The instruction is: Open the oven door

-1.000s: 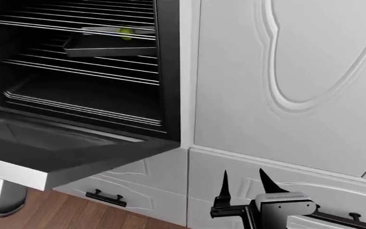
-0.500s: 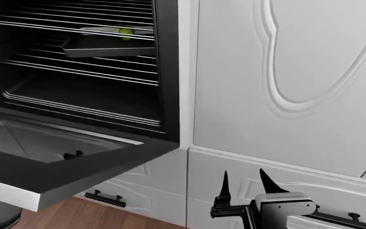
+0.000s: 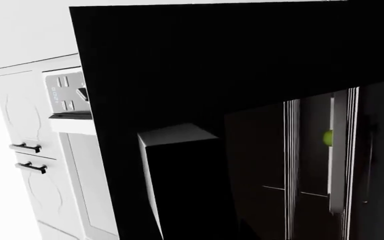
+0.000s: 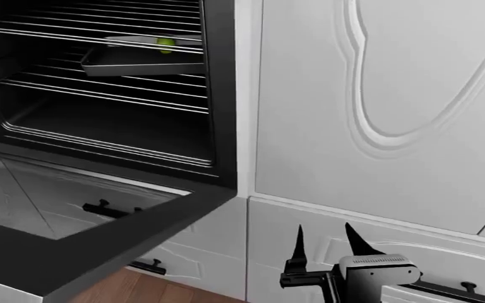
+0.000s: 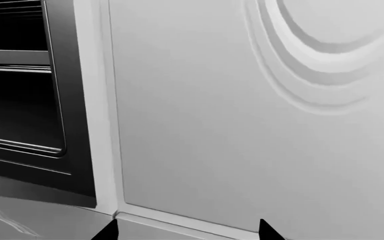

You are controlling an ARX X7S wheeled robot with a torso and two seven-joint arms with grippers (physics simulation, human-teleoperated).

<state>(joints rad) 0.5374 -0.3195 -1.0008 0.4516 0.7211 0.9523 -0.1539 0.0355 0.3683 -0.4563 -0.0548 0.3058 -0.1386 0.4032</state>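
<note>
The oven door (image 4: 133,243) is a black panel with a glass window, hinged at its lower edge and swung far down and out from the oven cavity (image 4: 99,126) at the head view's lower left. The left wrist view is filled by that same oven door (image 3: 212,60) seen from very close, with the racks showing through its glass. My left gripper cannot be made out against the black panel, and the head view does not show it. My right gripper (image 4: 325,243) (image 5: 188,232) stands open in front of the white cabinets to the right of the oven, holding nothing.
Inside the oven are wire racks and a dark tray (image 4: 141,62) with a small green object (image 4: 166,43). A carved white cabinet door (image 4: 377,95) fills the right. White drawer fronts with black bar handles (image 4: 149,266) lie below the oven, above a wood floor (image 4: 141,290).
The oven door has swung further down and outward. More drawer front now shows through its glass. My right gripper has stayed where it was.
</note>
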